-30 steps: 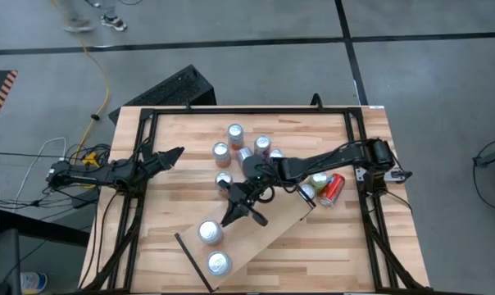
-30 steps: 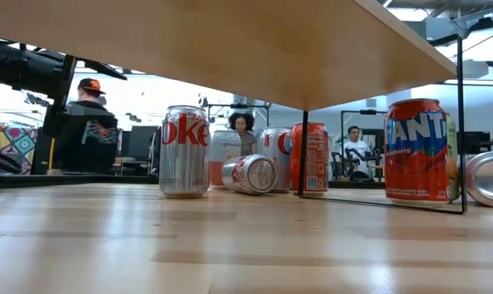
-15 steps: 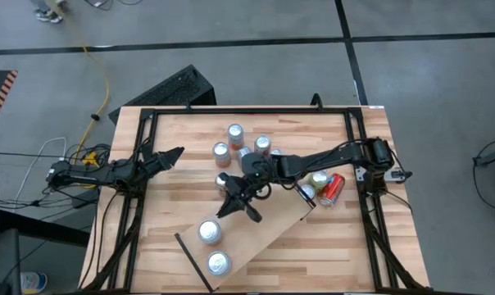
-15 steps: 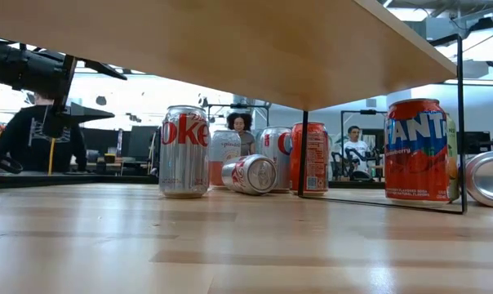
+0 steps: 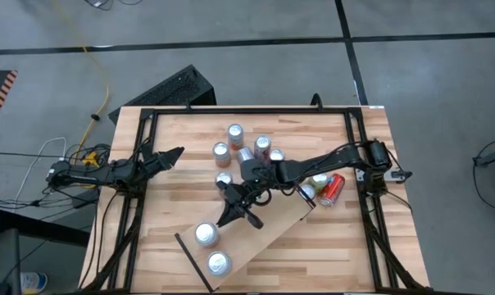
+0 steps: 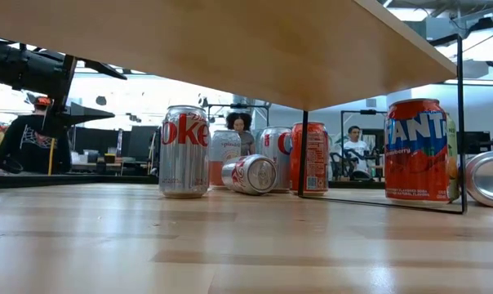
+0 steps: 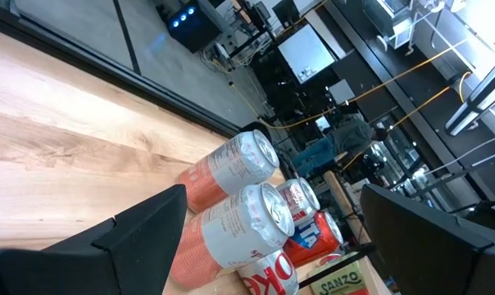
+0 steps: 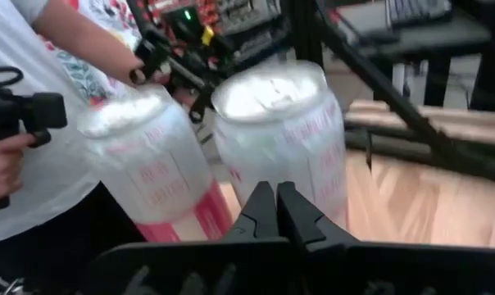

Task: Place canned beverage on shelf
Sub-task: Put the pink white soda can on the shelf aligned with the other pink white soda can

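The shelf (image 5: pixel 268 233) is a pale board lying aslant over the table's near middle; the low view shows its underside (image 6: pixel 230 41). Two silver cans stand upright on its near-left end, one (image 5: pixel 205 235) farther and one (image 5: pixel 219 263) nearer. My right gripper (image 5: pixel 228 220) is shut, its tips at the farther can's side; the right wrist view shows this can (image 8: pixel 284 131) just past the shut fingers (image 8: pixel 275 190), beside the other can (image 8: pixel 145 160). My left gripper (image 5: pixel 175 153) waits open at the table's left. My right gripper has its shut fingertips (image 8: pixel 264 197) at the low side wall (image 8: pixel 313 192) of the farther can on the shelf, coming about level from the far right. The can stands upright on the board. Whether the tips touch it, I cannot tell.
Several cans stand on the tabletop behind the shelf (image 5: pixel 234 132) (image 5: pixel 221 152) (image 5: pixel 262 145) (image 5: pixel 223 179). A red can (image 5: pixel 331 188) lies on its side at the right by others. The low view shows a Diet Coke can (image 6: pixel 184 151) and a Fanta can (image 6: pixel 416 151). People show beyond the table.
My right gripper, staying shut, drew back a little toward the far edge, then came again toward the near left at the farther can. That can has slid slightly toward the near left along the shelf, still upright.
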Available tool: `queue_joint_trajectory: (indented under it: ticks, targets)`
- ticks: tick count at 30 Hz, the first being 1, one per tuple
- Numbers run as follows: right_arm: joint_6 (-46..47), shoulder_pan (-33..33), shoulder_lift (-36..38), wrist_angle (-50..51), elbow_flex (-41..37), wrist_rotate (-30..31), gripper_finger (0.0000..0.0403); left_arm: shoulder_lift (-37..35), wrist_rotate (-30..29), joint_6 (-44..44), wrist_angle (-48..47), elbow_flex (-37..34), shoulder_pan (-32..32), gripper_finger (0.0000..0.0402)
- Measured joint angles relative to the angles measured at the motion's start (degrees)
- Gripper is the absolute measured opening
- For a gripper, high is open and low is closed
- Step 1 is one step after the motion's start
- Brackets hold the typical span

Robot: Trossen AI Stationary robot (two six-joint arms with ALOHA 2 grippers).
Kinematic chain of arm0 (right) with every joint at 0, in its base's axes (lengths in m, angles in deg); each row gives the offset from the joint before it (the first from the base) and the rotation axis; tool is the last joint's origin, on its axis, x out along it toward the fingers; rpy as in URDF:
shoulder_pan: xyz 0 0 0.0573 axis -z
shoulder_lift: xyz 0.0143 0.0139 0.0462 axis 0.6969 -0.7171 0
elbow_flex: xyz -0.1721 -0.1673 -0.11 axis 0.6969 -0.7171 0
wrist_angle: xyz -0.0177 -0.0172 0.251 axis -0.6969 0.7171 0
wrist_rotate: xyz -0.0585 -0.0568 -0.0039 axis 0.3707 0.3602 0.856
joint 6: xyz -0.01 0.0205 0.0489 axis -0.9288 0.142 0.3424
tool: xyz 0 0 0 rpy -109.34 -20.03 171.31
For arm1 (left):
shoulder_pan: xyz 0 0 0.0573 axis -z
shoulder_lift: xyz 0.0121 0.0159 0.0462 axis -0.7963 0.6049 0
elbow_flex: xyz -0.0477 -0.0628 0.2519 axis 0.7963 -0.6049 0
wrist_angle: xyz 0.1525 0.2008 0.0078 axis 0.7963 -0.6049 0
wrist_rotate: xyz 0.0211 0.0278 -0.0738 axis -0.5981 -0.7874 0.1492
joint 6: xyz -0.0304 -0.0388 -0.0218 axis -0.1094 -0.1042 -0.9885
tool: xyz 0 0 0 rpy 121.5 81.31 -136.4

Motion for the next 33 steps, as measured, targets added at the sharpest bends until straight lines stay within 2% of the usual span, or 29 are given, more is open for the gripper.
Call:
queue_joint_trajectory:
  ticks: [10, 33]
  targets:
    - [0.28, 1.37, -0.09, 3.10, -0.07, -0.33, 0.0000, 0.02, 0.00, 0.07, -0.02, 0.00, 0.01, 0.0351]
    - [-1.76, 0.85, -0.10, -2.94, -0.06, -2.47, 0.0000, 0.01, -0.13, 0.44, -0.05, 0.01, -0.01, 0.0351]
